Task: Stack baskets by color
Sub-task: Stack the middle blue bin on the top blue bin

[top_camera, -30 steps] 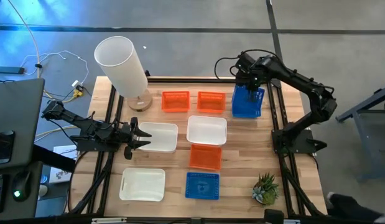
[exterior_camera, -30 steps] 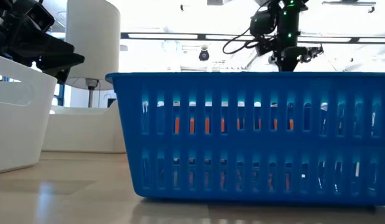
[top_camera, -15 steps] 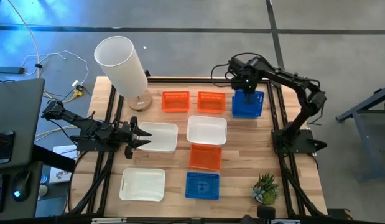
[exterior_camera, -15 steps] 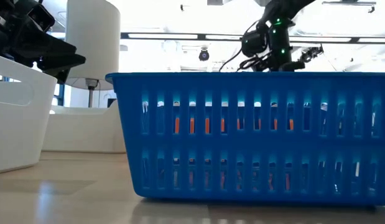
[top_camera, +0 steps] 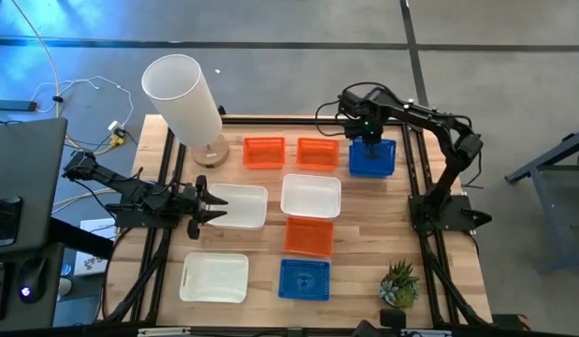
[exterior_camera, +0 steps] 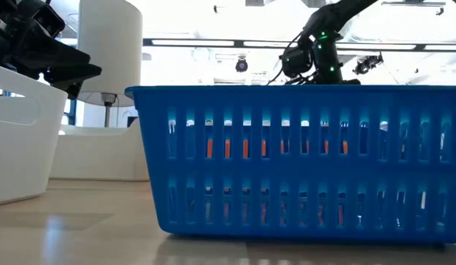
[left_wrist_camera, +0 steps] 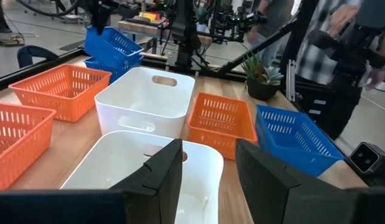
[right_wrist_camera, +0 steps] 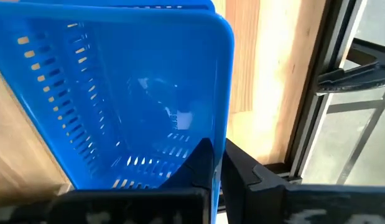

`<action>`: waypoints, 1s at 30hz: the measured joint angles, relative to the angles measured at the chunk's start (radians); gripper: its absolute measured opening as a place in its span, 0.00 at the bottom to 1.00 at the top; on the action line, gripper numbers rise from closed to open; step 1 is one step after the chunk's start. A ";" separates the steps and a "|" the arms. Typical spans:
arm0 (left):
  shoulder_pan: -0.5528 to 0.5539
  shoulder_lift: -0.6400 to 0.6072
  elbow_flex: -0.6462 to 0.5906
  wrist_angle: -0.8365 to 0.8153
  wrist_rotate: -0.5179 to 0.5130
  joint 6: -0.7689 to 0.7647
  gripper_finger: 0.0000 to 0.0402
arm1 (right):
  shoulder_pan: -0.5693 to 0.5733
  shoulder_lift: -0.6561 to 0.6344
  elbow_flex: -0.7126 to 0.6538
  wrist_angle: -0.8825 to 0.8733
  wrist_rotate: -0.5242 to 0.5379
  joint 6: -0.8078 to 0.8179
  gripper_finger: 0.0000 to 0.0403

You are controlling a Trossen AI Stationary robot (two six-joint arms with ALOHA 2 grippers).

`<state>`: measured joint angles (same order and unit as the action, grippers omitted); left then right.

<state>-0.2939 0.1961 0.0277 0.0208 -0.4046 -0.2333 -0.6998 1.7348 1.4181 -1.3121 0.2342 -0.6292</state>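
- The right gripper [top_camera: 370, 140] is reaching over the far right corner of the table [top_camera: 364, 234], its fingers pinched tight on the rim of a blue basket [top_camera: 372, 157].
- In the right wrist view that blue basket [right_wrist_camera: 117, 99] is sitting tilted, with the rim of a second blue one showing just beneath it, so it is lying on top of another.
- The left gripper [top_camera: 212, 210] is hanging at the left edge of a white basket [top_camera: 238, 207], with its fingers [left_wrist_camera: 161, 177] standing apart over that rim; I cannot tell whether they are touching it.
- Two orange baskets [top_camera: 264, 152] [top_camera: 318, 153] are sitting side by side along the far edge, just left of the blue pair.
- A second white basket [top_camera: 311, 197] is sitting in the middle, with a third orange basket [top_camera: 309, 236] just in front of it.
- A lone blue basket [top_camera: 304, 279] is sitting at the near edge, filling the low view [exterior_camera: 301, 162].
- A third white basket [top_camera: 215, 278] is lying at the near left.
- A tall white cylinder [top_camera: 183, 98] is standing at the far left corner, and a small potted plant [top_camera: 398, 284] at the near right.
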 joint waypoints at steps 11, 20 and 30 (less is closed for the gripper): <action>0.000 0.000 0.000 0.000 0.000 0.000 0.34 | 0.032 0.003 0.000 -0.004 0.002 -0.052 0.09; 0.000 0.000 0.000 0.000 -0.001 0.000 0.34 | 0.064 0.003 0.000 -0.002 0.080 -0.049 0.20; 0.000 0.000 0.000 0.000 0.000 0.000 0.34 | 0.037 0.003 0.000 0.047 -0.001 0.015 0.20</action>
<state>-0.2941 0.1959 0.0277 0.0208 -0.4049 -0.2329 -0.6626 1.7374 1.4181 -1.2655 0.2336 -0.6146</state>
